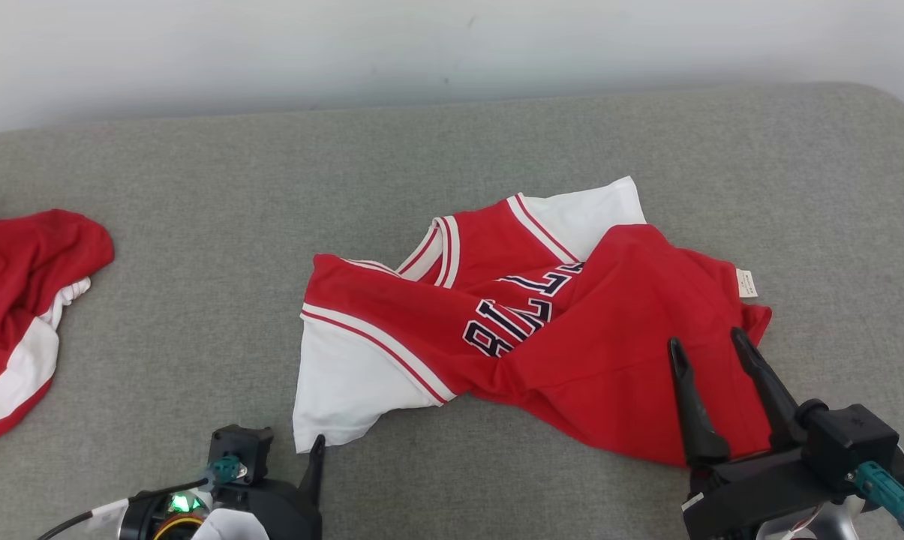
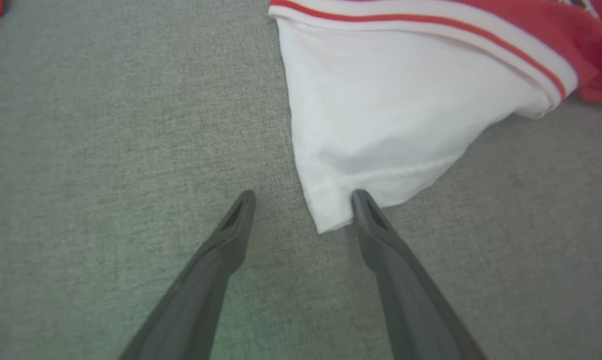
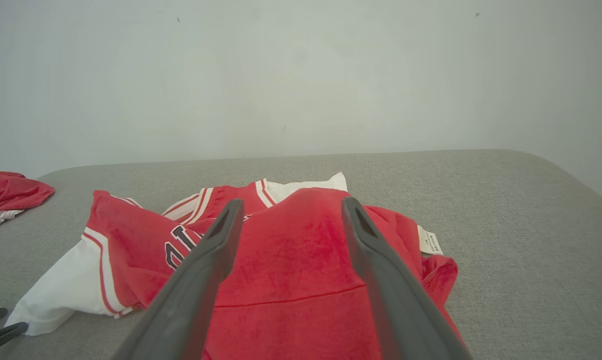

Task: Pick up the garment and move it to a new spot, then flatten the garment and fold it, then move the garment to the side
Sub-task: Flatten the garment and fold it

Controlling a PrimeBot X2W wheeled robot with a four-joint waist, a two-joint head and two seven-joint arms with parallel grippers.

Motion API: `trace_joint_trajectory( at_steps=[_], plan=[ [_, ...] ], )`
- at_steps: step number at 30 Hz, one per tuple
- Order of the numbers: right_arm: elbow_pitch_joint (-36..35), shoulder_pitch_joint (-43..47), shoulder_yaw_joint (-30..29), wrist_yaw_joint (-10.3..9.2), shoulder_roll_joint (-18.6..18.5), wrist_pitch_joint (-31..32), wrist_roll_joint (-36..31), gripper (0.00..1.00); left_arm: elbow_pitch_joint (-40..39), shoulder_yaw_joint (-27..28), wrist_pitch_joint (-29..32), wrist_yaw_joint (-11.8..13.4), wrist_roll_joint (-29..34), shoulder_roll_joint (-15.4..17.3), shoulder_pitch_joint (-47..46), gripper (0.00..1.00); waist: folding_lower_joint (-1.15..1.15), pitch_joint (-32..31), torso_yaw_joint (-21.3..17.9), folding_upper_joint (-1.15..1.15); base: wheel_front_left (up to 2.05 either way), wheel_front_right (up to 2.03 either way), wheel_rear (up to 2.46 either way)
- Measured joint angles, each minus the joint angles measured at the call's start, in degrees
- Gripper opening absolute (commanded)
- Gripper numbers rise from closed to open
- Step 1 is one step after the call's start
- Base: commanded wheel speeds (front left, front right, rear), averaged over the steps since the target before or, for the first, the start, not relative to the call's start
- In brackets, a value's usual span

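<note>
Jersey (image 1: 542, 322) lies crumpled on the grey cushion (image 1: 196, 300); my left gripper (image 2: 303, 196), spread empty, straddles its white sleeve corner (image 2: 330, 210), my right gripper (image 1: 705, 337), likewise spread, hangs over the red hem (image 3: 291, 300), both seemingly set for lifting.

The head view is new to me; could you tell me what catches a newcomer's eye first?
A crumpled red-and-white jersey with dark lettering lies centrally on the grey fabric surface, the right end effector open over its red part. The left end effector, also open, points at its white sleeve corner, and another red-and-white garment lies at the left edge.
</note>
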Motion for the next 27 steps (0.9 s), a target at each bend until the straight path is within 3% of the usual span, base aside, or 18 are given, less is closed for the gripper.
trace_joint_trajectory(
  at_steps=[8,9,11,16,27],
  plan=[
    [0.23,-0.05,-0.20,0.00,0.15,-0.32,0.07,1.00,1.36,-0.09,0.53,0.48,-0.56,-0.34,-1.21,1.00,0.00,0.52,-0.38,0.00,0.00,0.00,0.00],
    [0.26,-0.07,-0.20,0.00,0.19,-0.43,0.07,1.00,1.64,-0.08,0.60,0.48,-0.68,-0.45,-1.45,0.80,0.00,0.56,-0.35,0.00,0.00,0.00,0.00],
    [0.32,-0.12,-0.13,0.00,0.24,-0.46,0.07,1.00,2.08,-0.26,1.08,0.40,-0.75,-0.46,-1.79,0.00,0.00,0.62,-0.32,0.00,0.00,0.00,0.00],
    [0.91,-0.20,-1.29,0.00,0.49,1.52,0.11,1.00,2.56,-1.01,2.07,-0.29,-1.24,-0.78,-2.48,0.00,0.00,0.76,-0.35,0.00,0.00,0.00,0.00],
    [0.69,-3.43,-9.36,0.00,-0.81,25.74,-2.52,1.00,2.00,-0.87,0.36,0.62,-1.76,-0.80,-1.67,0.00,0.01,0.84,-0.70,0.00,0.00,0.00,0.00]
  ],
)
